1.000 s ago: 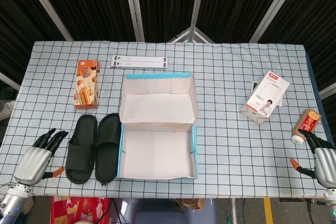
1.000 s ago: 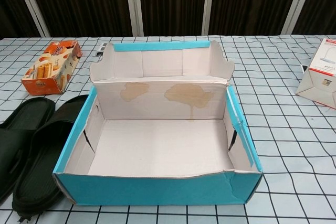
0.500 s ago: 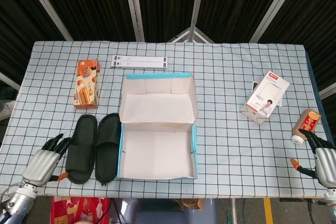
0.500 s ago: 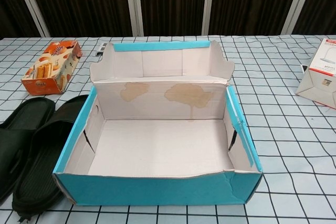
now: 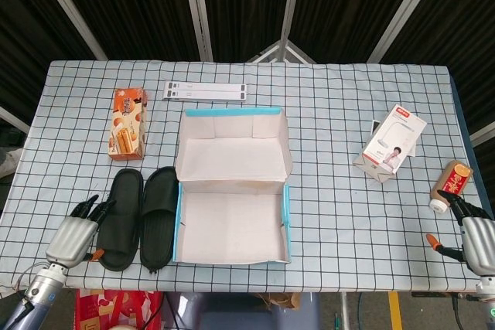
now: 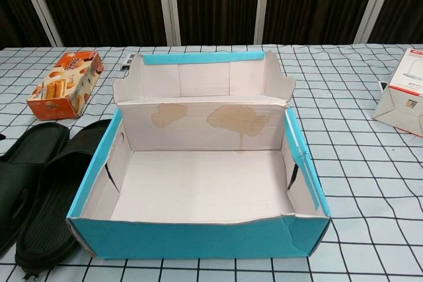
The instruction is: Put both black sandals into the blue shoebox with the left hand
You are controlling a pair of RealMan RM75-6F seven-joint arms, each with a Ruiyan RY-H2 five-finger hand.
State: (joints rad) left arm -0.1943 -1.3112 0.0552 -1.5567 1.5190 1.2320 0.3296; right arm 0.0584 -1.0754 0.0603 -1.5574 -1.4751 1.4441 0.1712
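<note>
Two black sandals lie side by side left of the blue shoebox (image 5: 288,214): the outer sandal (image 5: 121,218) and the inner sandal (image 5: 158,216), which lies against the box's left wall. In the chest view the same sandals (image 6: 26,176) (image 6: 63,193) sit at the lower left, beside the open, empty shoebox (image 6: 198,239). My left hand (image 5: 72,236) is at the table's front left corner, fingers spread, its tips just at the outer sandal's near edge, holding nothing. My right hand (image 5: 476,229) rests at the front right edge, fingers apart and empty.
An orange biscuit box (image 5: 128,123) lies behind the sandals. A white strip (image 5: 205,92) lies at the back. A white carton (image 5: 394,143) and a brown bottle (image 5: 451,184) sit on the right. The shoebox lid (image 5: 232,144) stands open behind the box.
My left hand has come down beside the outer sandal. The right hand has stayed put.
</note>
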